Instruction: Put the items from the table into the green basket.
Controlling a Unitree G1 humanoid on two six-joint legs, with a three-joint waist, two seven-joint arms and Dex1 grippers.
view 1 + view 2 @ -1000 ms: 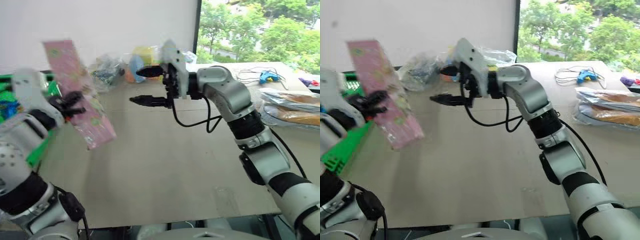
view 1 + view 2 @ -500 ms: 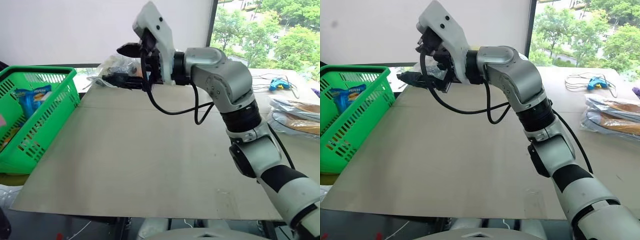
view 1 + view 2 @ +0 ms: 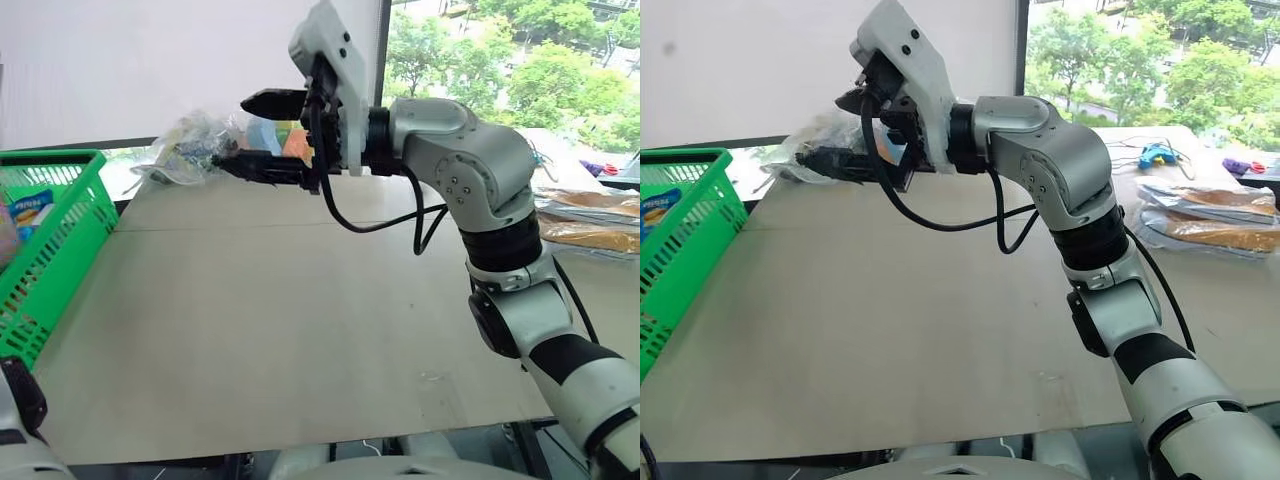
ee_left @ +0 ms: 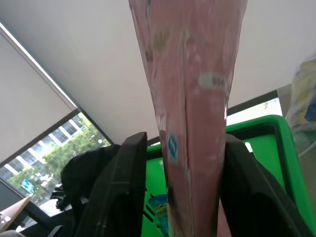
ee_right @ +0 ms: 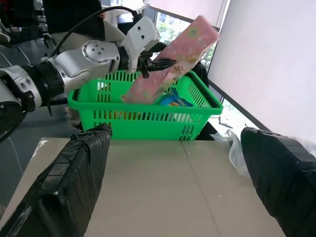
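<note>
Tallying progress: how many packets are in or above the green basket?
2: a long pink packet at the left claw, tilted over the bright green plastic lattice basket, and a blue packet lying inside. Others may be hidden below the rim.

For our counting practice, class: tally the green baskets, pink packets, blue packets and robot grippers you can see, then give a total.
green basket: 1
pink packet: 1
blue packet: 1
grippers: 2, the left gripper and the right gripper
Total: 5
</note>
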